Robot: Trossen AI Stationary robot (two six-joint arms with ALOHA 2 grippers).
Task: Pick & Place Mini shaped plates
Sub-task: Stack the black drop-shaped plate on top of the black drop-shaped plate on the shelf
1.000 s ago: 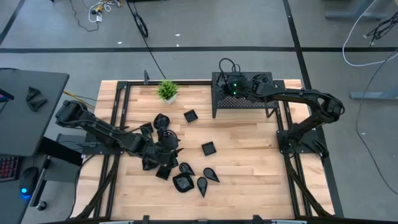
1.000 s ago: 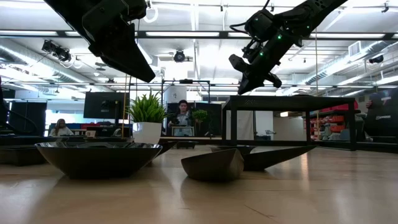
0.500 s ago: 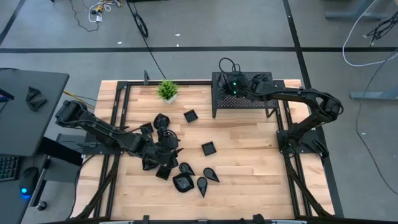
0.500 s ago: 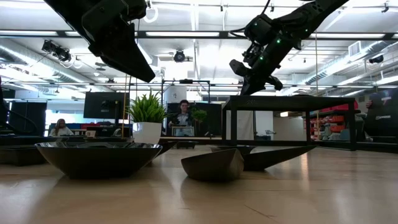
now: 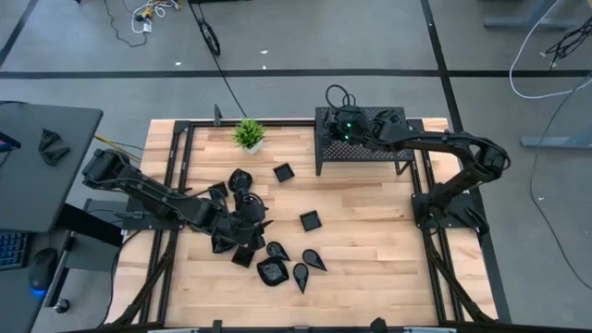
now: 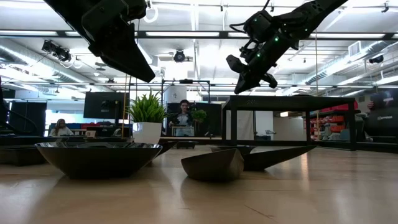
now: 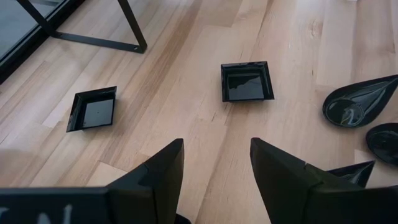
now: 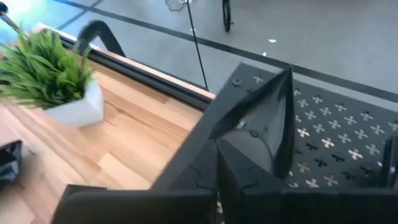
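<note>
Several glossy black mini plates (image 5: 277, 268) lie on the wooden table, among them two square ones (image 7: 247, 81) (image 7: 93, 109) and a teardrop (image 7: 357, 102). My left gripper (image 7: 214, 146) hangs open above the table beside the cluster (image 5: 262, 220), with nothing between its fingers. My right gripper (image 5: 339, 126) is up over the left part of the black perforated rack (image 5: 370, 148) at the far right. It is shut on a dark pointed plate (image 8: 273, 112). My right gripper pinches the pointed plate between its two fingers (image 8: 242, 162). The plate's pointed end (image 8: 287, 78) sticks out past the fingertips; the gripper hides the part that is held. The fingers slant downward. The plate stands on edge, lifted clear above the rack's top (image 8: 336, 137).
A small green potted plant (image 5: 248, 134) stands at the far edge, left of the rack. The rack stands on thin legs (image 6: 231, 124) with open space beneath. Bare wood lies between the plate cluster and the rack. A black frame runs round the table's edges.
</note>
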